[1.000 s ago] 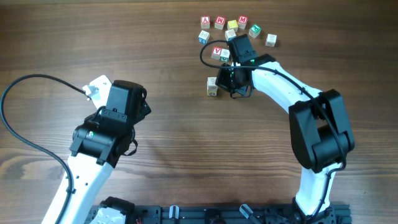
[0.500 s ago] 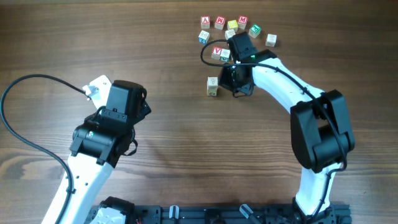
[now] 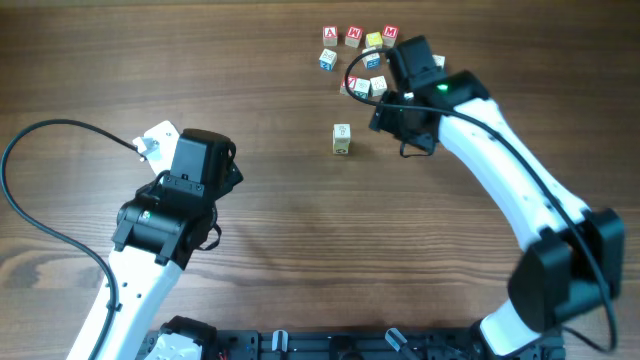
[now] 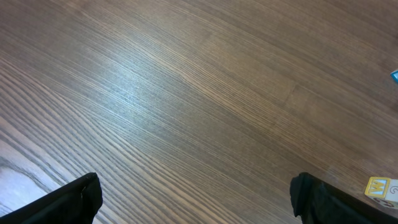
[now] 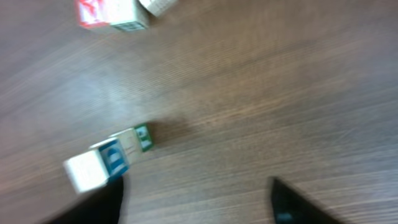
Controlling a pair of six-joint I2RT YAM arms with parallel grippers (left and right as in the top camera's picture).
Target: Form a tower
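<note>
Right gripper [image 3: 406, 130]: jaws spread, nothing held between them. Tower [image 3: 342, 139] stood on table [image 3: 250, 60] near this gripper, toward left-arm side, apart, not touching. Left gripper [image 4: 194, 191]: fingers spread wide, well apart from tower.

Overhead:
- Small wooden cube with a red face [image 3: 330, 33] reads "A".
- Second red-faced wooden cube [image 3: 354, 36], beside it, reads "W".
- Third red-faced wooden cube [image 3: 390, 33] reads "M".
- Yellow-faced wooden cube [image 3: 373, 40] and blue-faced wooden cube [image 3: 327, 59]: characters too small to read.
- Pale cream wooden cube stack [image 3: 341, 139]: faint marks, illegible.

Left wrist:
- Wooden cube with a yellow-bordered face [image 4: 377, 186], lower right. Yellow letter is "W" or an inverted "M", cannot tell which.

Right wrist (blurred):
- Blue-lettered white cube [image 5: 102, 163], possibly "D".
- Red-marked white cube [image 5: 102, 11], unreadable.
</note>
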